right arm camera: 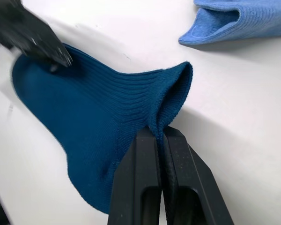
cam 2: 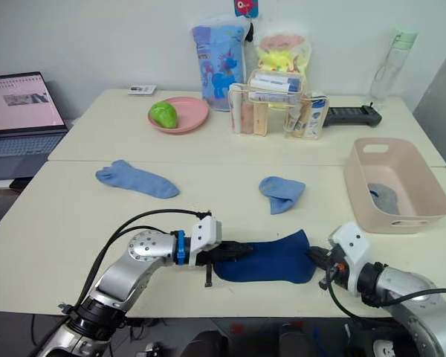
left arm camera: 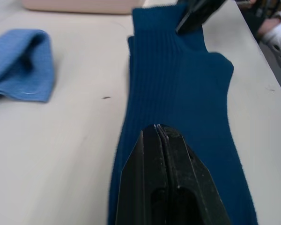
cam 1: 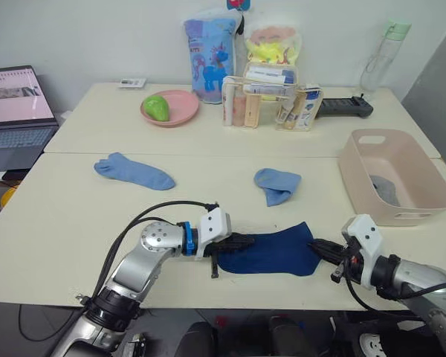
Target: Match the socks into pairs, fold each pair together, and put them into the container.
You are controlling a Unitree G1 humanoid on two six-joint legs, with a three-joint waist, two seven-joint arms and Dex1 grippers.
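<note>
navy sock [cam 1: 271, 251] lies flat at the near table edge, stretched between both grippers. left gripper [cam 1: 234, 241] is shut on top of its toe end; right gripper [cam 1: 321, 248] pinches the cuff. judged soft, light, limp: grip at the edges. container [cam 1: 428, 210] stands right.

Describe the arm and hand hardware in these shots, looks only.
Both arms are silver-grey metal tubes with rounded joints. The left arm has a blue ring at the wrist and a loose black cable looping over it. Each wrist carries a white boxy block. The left hand and right hand each have two narrow black fingers that taper to a point. Black cable also runs under the right arm.
</note>
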